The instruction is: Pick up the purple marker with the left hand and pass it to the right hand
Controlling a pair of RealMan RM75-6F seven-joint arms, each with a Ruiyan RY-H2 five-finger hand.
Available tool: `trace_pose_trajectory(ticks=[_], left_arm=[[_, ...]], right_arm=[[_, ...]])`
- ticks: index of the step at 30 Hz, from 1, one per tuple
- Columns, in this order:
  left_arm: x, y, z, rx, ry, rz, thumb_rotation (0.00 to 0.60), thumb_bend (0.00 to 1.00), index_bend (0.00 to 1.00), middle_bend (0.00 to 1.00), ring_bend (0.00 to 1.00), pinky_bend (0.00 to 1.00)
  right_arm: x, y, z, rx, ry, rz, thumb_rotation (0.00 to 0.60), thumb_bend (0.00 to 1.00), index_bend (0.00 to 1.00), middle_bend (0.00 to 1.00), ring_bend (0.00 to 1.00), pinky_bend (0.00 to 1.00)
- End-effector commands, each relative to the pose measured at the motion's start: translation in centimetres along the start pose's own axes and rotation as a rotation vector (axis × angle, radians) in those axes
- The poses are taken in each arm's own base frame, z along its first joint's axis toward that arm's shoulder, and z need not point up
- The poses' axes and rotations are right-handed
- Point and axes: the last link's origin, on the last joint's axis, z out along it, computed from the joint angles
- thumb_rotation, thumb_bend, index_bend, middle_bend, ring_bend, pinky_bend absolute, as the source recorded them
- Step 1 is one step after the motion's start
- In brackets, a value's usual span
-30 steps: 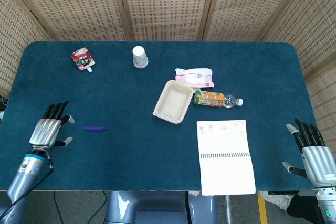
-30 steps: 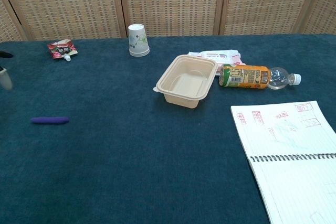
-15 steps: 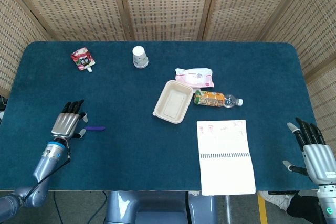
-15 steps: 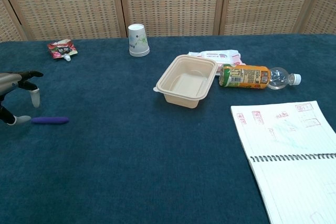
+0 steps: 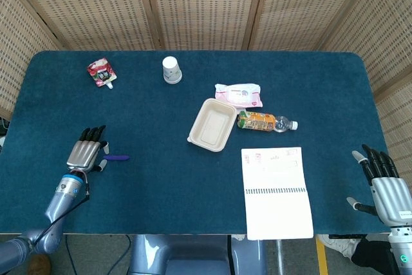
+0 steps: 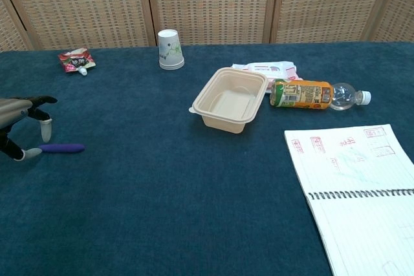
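The purple marker (image 5: 117, 157) (image 6: 61, 148) lies flat on the blue table cloth at the left side. My left hand (image 5: 85, 153) (image 6: 19, 123) hovers at the marker's left end with its fingers spread; a fingertip (image 6: 32, 152) is close to or touching that end, but nothing is held. My right hand (image 5: 383, 183) is held above the table's right front edge, fingers apart and empty; the chest view does not show it.
A beige food tray (image 5: 211, 124) (image 6: 230, 99) sits mid-table, with an orange-labelled bottle (image 5: 265, 122) (image 6: 313, 94) and a wipes packet (image 5: 239, 94) beside it. A paper cup (image 5: 171, 69) stands and a red pouch (image 5: 101, 73) lies at the back. An open notebook (image 5: 277, 191) lies front right.
My left hand has moved right from the table's left edge up to the marker's left end. The marker and the right hand have stayed put.
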Motion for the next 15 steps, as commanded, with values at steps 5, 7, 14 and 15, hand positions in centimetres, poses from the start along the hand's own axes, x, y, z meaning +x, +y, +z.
trace_pose_trajectory(ticks=[5, 7, 14, 15], left_arm=[[-0.39, 0.3, 0.22, -0.002, -0.005, 0.0, 0.6, 0.37, 0.49, 0.0, 0.0, 0.0], [-0.4, 0.4, 0.26, -0.003, -0.004, -0.002, 0.6, 0.37, 0.49, 0.0, 0.0, 0.0], [-0.59, 0.52, 0.39, 0.003, -0.009, -0.005, 0.6, 0.37, 0.51, 0.0, 0.0, 0.0], [-0.66, 0.53, 0.4, 0.002, -0.011, -0.004, 0.6, 0.37, 0.51, 0.0, 0.0, 0.0]], right_arm=[[0.03, 0.01, -0.01, 0.001, 0.0, 0.0, 0.6, 0.0, 0.13, 0.0, 0.0, 0.0], [0.03, 0.03, 0.0, 0.0, -0.001, 0.002, 0.6, 0.0, 0.13, 0.0, 0.0, 0.0], [0.02, 0.06, 0.01, 0.001, -0.005, 0.008, 0.6, 0.0, 0.13, 0.0, 0.0, 0.0], [0.03, 0.08, 0.0, 0.001, -0.005, 0.008, 0.6, 0.0, 0.13, 0.0, 0.0, 0.0]])
